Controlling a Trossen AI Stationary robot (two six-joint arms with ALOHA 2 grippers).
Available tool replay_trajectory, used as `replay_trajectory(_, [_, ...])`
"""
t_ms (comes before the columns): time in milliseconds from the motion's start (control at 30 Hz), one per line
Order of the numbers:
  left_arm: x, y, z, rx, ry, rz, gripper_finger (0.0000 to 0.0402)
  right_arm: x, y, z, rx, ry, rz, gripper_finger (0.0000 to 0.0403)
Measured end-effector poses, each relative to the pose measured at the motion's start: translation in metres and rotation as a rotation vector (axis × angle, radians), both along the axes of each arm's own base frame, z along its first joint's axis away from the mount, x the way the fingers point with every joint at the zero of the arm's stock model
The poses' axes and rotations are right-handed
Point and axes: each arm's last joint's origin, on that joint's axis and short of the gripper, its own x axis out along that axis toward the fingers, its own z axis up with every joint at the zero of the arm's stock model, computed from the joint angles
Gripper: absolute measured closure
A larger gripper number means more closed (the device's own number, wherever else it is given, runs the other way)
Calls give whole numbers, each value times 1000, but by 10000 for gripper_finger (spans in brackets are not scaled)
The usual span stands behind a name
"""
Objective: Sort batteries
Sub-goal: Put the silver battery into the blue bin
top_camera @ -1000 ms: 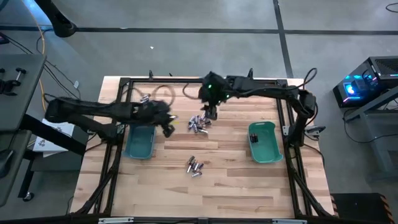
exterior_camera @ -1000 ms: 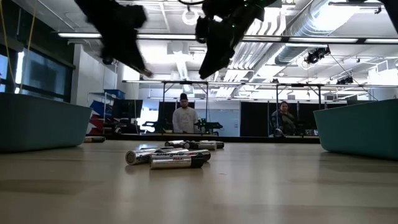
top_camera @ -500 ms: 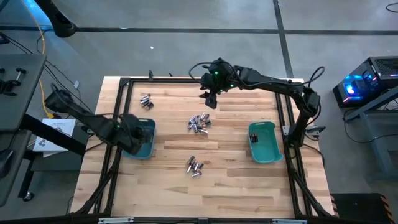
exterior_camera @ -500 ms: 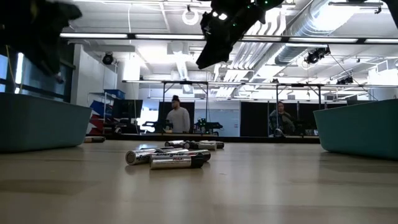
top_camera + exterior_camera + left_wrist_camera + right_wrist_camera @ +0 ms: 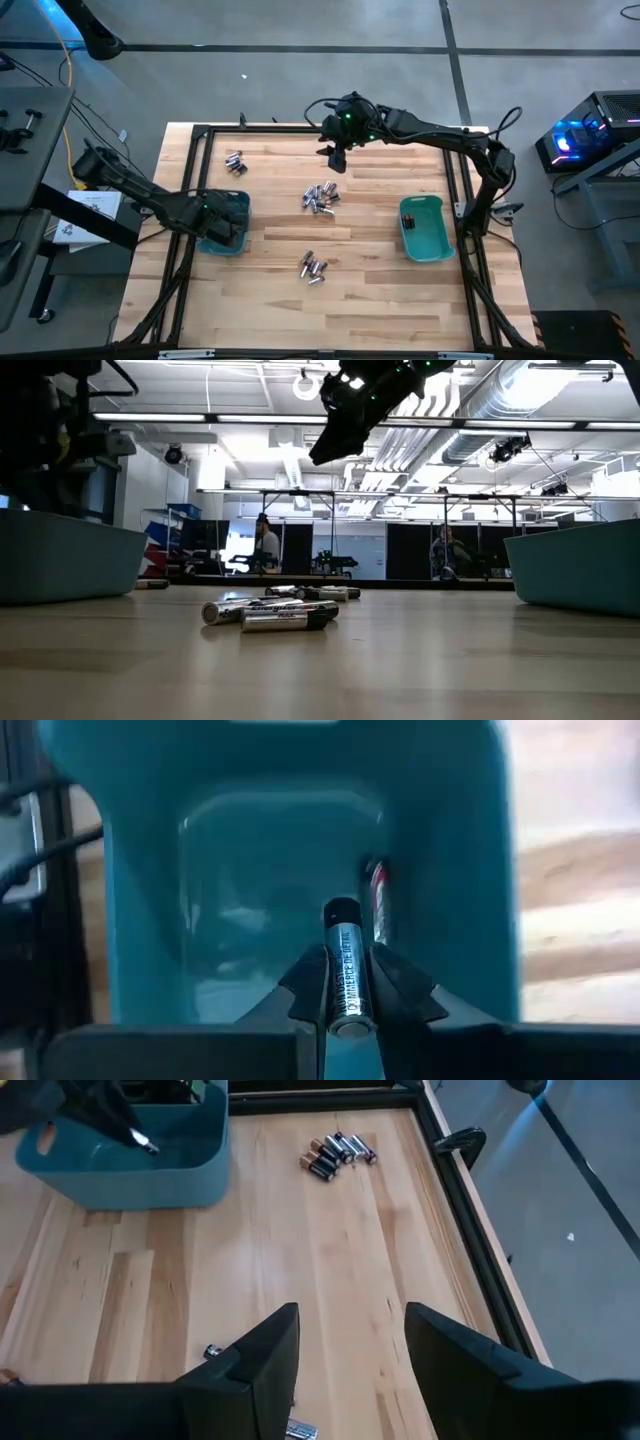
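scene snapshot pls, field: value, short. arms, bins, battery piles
left gripper: over the left teal bin, shut on a silvery battery
left bin contents: at least one cell at the wall
right gripper: open, raised above the table's far middle, holding nothing
right teal bin: a dark item inside, unclear
centre pile: loose on the table
near pile: loose
far-left pile: loose
background: two people beyond the table

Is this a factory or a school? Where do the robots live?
Probably a robotics lab or workshop. Bare ceiling pipes run overhead, more black metal work frames stand behind, and a person stands back there too.
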Motion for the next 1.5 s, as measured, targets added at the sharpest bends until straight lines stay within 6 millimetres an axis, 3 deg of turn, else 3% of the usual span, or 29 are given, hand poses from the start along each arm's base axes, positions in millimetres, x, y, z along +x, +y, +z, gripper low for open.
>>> replay_trajectory(167, [6, 1, -8, 32, 53, 30, 361, 0, 0, 0, 12, -5, -11, 226])
replay_trajectory(400, [15, 4, -41, 25, 132, 62, 361, 0, 0, 0, 12, -4, -10, 226])
replay_trajectory(600, [13, 9, -56, 64, 151, 133, 354, 0, 1, 0, 18, -5, -14, 226])
replay_trajectory(1067, [11, 11, -60, 95, 150, 118, 283, 1, 1, 0, 35, -9, -17, 226])
replay_trajectory(1233, [9, 10, -42, 59, 118, 74, 238, -6, 1, 9, 26, -24, -29, 226])
replay_trajectory(1500, [15, 8, 24, 5, -57, -224, 219, -42, -8, 50, -5, -116, -80, 226])
